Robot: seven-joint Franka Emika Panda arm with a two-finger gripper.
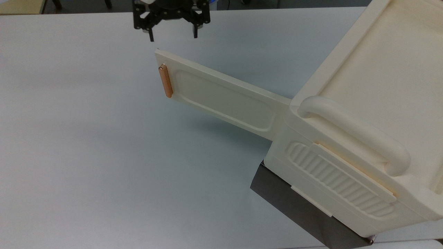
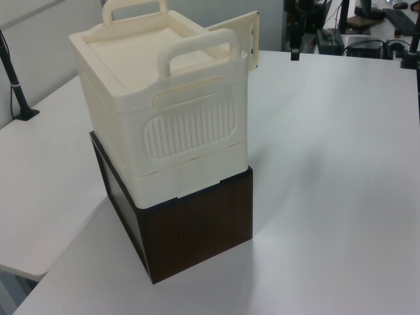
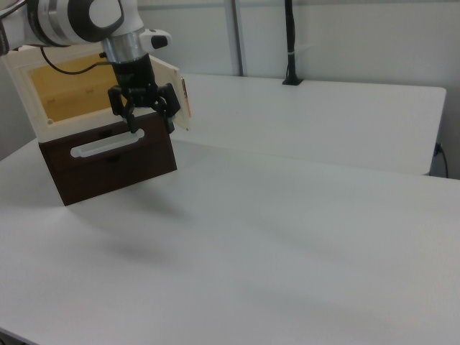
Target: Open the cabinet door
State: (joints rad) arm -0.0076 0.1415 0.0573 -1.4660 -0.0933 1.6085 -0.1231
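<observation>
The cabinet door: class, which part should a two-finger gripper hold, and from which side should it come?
Probably the copper bar handle at the free edge of the cabinet door. It is slim and stands proud of the panel, so open fingers could straddle it, coming at the door's recessed outer face, the top view's left.

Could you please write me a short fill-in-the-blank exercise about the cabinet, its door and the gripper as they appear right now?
1. The cabinet door stands swung ____ from the cream cabinet.
2. The bar handle on the door's free edge is copper-____ in colour.
3. The gripper has its fingers ____ and holds nothing.
4. The cream cabinet sits on top of a dark ____ box.

Missing words: open; orange; open; brown
</observation>
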